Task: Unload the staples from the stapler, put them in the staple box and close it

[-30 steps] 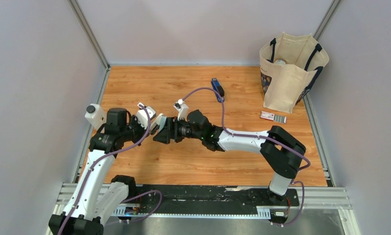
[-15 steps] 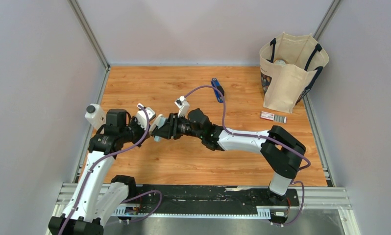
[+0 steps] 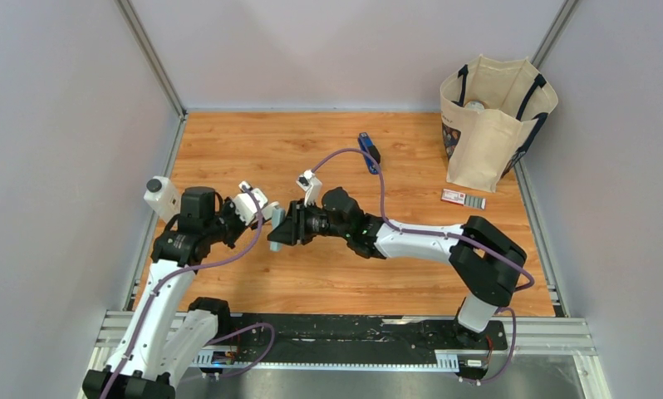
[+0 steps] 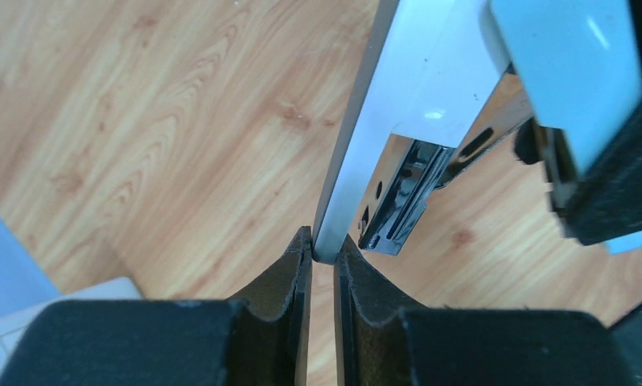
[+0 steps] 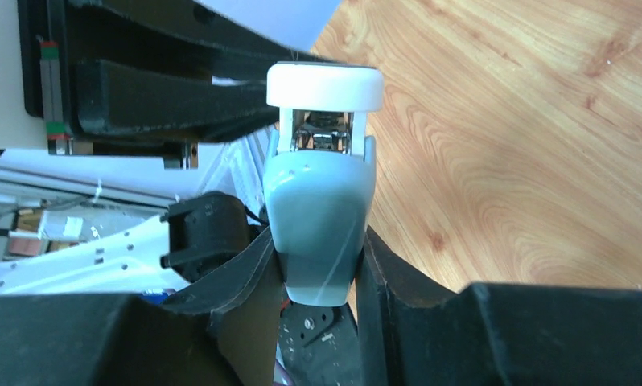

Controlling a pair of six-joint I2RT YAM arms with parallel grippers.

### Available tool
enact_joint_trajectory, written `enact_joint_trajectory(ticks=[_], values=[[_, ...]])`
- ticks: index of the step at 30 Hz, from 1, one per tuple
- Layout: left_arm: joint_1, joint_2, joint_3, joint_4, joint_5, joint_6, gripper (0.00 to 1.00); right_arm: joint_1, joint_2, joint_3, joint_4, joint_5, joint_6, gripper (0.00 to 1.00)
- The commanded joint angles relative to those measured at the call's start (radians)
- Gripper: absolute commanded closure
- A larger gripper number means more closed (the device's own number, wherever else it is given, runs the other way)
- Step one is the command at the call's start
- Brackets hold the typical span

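Holding the stapler (image 5: 318,201) up off the table (image 3: 311,283), left of its middle and well apart from the tote bag (image 3: 494,125) at far right, with the left gripper (image 4: 324,245) pinched fully shut on the thin edge of the white part and the right gripper (image 5: 318,265) partly closed, pressing both sides of the pale-blue top. Probably light, stiff and rather slippery plastic on a hinged metal rail, so better to grip firmly by the flat sides and pull gently. Only from the left wrist, the opened metal rail from the side; only from the right wrist, the front end-on; no staples to make out anywhere.
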Motion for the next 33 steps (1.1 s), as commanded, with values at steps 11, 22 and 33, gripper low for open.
enact_joint_trajectory(ticks=[11,22,33], values=[[0.003,-0.241,-0.336,0.448,-0.105,0.500,0.87,0.014,-0.105,-0.002,-0.318,-0.044,-0.339,0.76],[-0.006,-0.167,-0.102,0.080,0.067,0.254,0.34,-0.004,-0.042,0.189,-0.370,0.112,-0.261,0.78],[-0.006,-0.002,0.180,-0.093,0.116,-0.110,0.20,-0.059,0.038,0.407,-0.778,0.285,-0.432,0.84]])
